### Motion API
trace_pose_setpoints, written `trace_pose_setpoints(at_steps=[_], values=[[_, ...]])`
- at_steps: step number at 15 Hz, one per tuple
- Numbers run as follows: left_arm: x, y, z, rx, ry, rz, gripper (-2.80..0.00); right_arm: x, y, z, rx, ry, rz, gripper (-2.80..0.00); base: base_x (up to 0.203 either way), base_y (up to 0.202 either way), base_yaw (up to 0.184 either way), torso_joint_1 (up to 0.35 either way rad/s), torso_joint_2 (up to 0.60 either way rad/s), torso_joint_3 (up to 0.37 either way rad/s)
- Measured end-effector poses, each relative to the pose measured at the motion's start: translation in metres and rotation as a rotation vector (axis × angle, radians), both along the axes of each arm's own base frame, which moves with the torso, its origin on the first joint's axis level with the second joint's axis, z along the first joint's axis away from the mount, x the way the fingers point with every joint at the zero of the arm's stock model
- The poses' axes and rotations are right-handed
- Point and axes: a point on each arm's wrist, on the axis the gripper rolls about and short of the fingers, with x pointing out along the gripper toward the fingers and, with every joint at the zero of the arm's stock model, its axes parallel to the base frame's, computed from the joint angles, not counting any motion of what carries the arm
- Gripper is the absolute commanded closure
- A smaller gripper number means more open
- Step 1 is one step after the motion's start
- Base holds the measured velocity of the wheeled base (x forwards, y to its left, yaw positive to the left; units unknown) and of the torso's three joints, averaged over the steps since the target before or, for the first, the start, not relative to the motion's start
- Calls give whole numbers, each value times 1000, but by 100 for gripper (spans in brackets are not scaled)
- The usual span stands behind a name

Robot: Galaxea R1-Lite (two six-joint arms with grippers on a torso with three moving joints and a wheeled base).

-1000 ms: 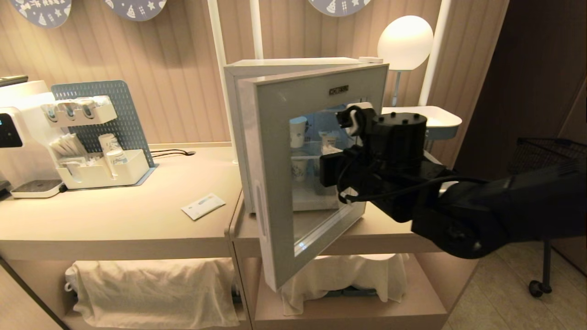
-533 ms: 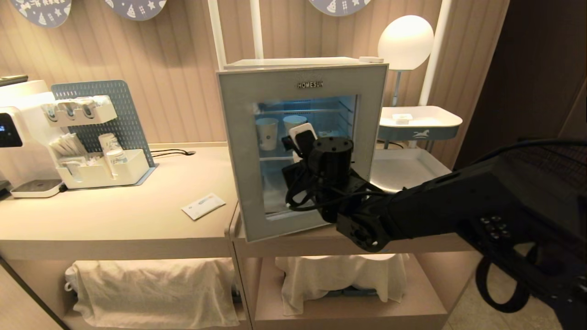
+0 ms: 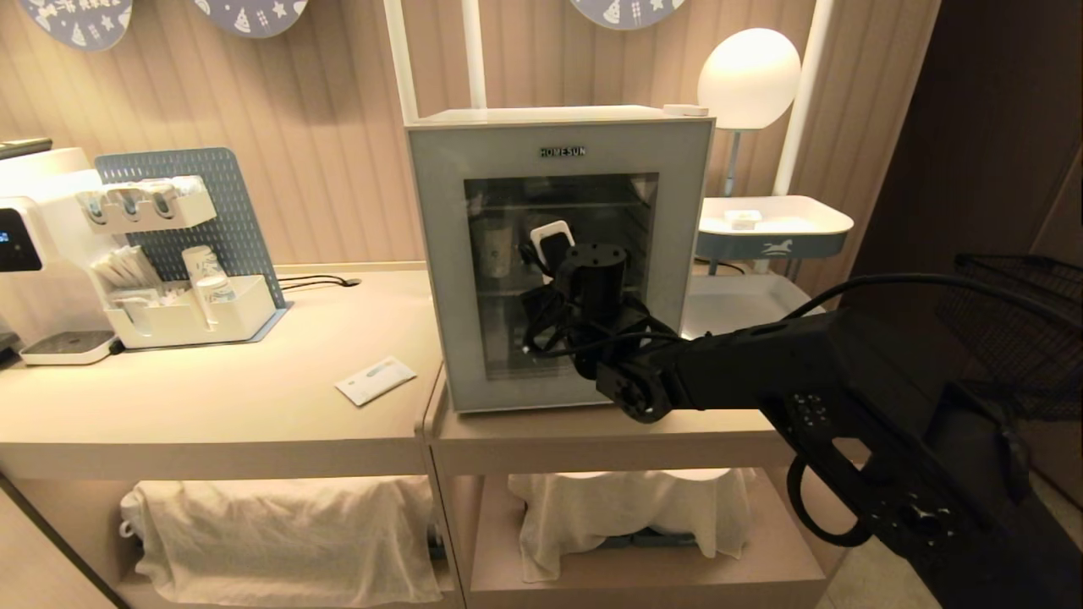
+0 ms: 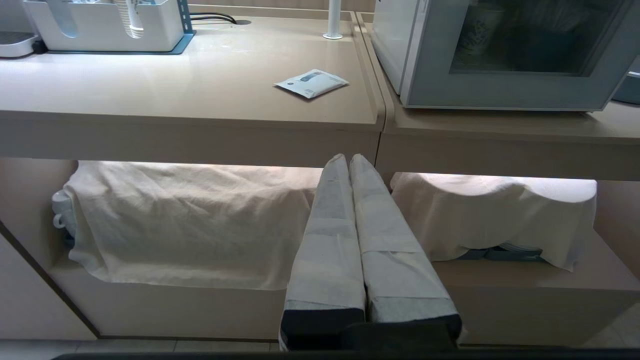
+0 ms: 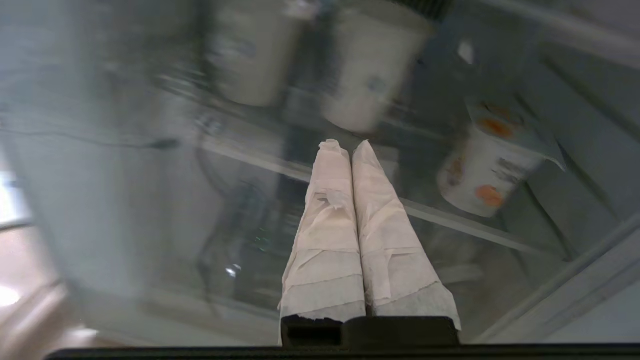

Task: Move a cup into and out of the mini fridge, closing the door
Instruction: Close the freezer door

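Note:
The mini fridge (image 3: 558,125) stands on the counter with its glass door (image 3: 436,254) flush against the body. My right arm's wrist (image 3: 592,283) hovers in front of the glass and hides the fingers in the head view. In the right wrist view, the right gripper (image 5: 347,146) is shut and empty, its tips at the glass. Behind the glass the cup (image 5: 482,170), white with orange marks, stands on a wire shelf beside two taller paper cups (image 5: 370,65). The left gripper (image 4: 348,159) is shut and empty, parked low before the under-counter shelf.
A white drinks machine (image 3: 34,245) and an organiser with paper cups (image 3: 182,313) stand at the left. A sachet (image 3: 375,380) lies on the counter. Cloth-covered items (image 3: 279,533) fill the lower shelves. A tray (image 3: 774,224), globe lamp (image 3: 748,78) and wire basket (image 3: 1015,321) are right.
The door swung from wide open to fully shut, with my right arm following it in toward the fridge front. The light inside the fridge went out. The left arm stayed still.

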Motion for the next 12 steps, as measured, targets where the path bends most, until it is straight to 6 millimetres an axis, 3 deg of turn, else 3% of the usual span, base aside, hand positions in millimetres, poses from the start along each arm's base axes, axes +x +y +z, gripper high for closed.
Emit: trace_pose_setpoints(at_steps=[4, 7, 10, 12], values=[[0, 0, 0, 1, 0, 0, 0, 17, -15, -16, -9, 16, -81, 0, 0, 0, 0, 0, 0, 0], [0, 0, 0, 1, 0, 0, 0, 14, -28, -16, -6, 19, -186, 0, 0, 0, 0, 0, 0, 0], [0, 0, 0, 2, 0, -1, 0, -13, -50, 11, -6, 19, -218, 0, 0, 0, 0, 0, 0, 0], [0, 0, 0, 2, 0, 1, 0, -48, -72, 43, 3, 7, -244, 0, 0, 0, 0, 0, 0, 0]])
